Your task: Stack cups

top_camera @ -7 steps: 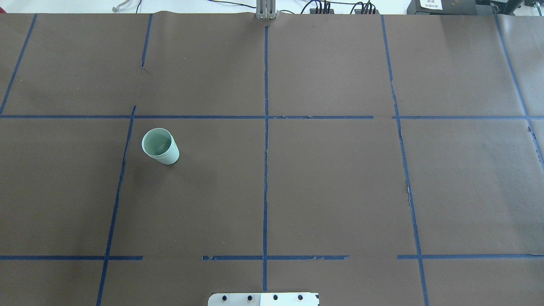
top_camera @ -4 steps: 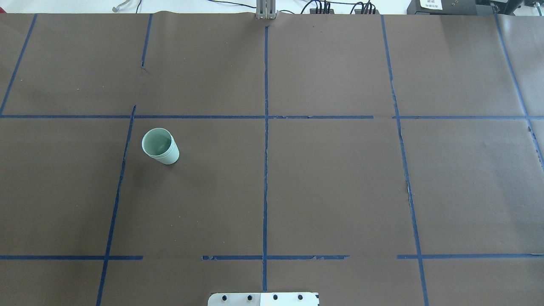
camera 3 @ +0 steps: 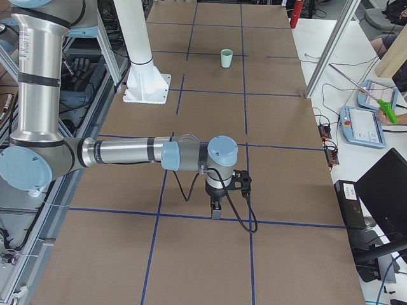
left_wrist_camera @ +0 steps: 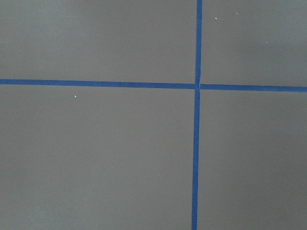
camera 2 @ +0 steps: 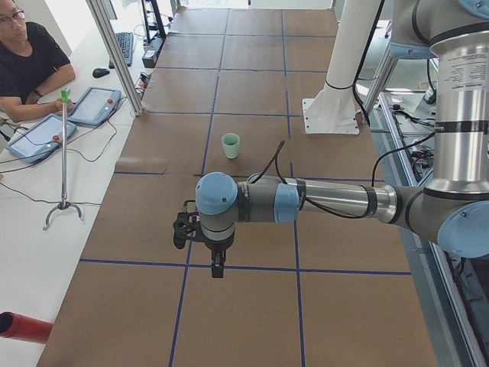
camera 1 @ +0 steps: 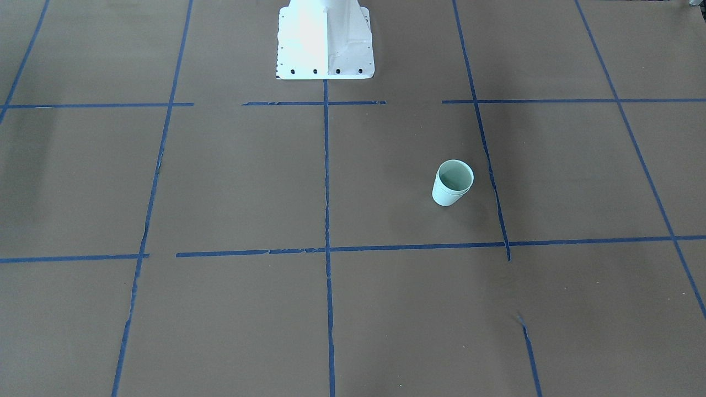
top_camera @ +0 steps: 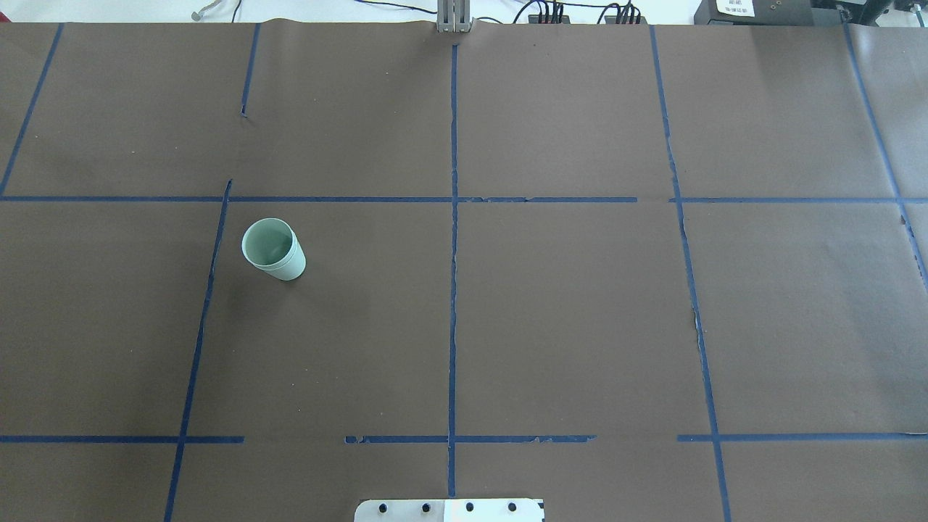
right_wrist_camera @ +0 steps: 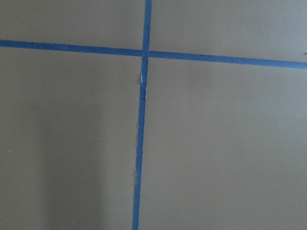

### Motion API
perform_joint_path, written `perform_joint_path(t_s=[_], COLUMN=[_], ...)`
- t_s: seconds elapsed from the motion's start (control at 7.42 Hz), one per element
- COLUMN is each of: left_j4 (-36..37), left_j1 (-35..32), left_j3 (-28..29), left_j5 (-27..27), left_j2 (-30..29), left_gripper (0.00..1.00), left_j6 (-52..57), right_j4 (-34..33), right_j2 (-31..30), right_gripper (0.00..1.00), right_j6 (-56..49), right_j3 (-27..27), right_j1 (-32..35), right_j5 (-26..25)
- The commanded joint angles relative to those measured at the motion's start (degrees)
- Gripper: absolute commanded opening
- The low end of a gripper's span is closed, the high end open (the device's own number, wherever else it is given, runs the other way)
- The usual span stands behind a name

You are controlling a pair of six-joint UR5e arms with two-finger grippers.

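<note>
The two pale mint-green cups (top_camera: 274, 250) stand upright as one nested stack on the brown table, left of centre in the overhead view; two rim lines show close together. The stack also shows in the front-facing view (camera 1: 452, 183), the left view (camera 2: 230, 145) and the right view (camera 3: 226, 58). My left gripper (camera 2: 218, 264) hangs over the table's left end, far from the cups, fingers pointing down. My right gripper (camera 3: 216, 213) hangs over the table's right end. Both show only in the side views, so I cannot tell whether they are open or shut. The wrist views show only table and tape.
Blue tape lines (top_camera: 453, 239) grid the brown paper. The white robot pedestal (camera 1: 325, 41) stands at the table's near-robot edge. An operator (camera 2: 30, 57) with tablets (camera 2: 95, 105) sits beyond the far edge, by a metal post (camera 2: 114, 53). A red cylinder (camera 2: 23, 327) lies off the table.
</note>
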Motion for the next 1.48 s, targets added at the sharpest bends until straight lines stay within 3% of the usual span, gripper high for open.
perform_joint_path(t_s=[0.0,1.35], left_j4=[-0.1,-0.62], left_j1=[0.06,1.03], left_j3=[0.25,2.09], left_j5=[0.02,0.37], left_j2=[-0.06,-1.55], left_gripper=[1.0,1.0], left_j6=[0.16,0.6], right_j4=[0.0,0.0], right_j2=[0.0,0.0], right_gripper=[1.0,1.0], right_j6=[0.0,0.0], right_j3=[0.05,0.05], right_j1=[0.0,0.0], right_j5=[-0.05,0.03])
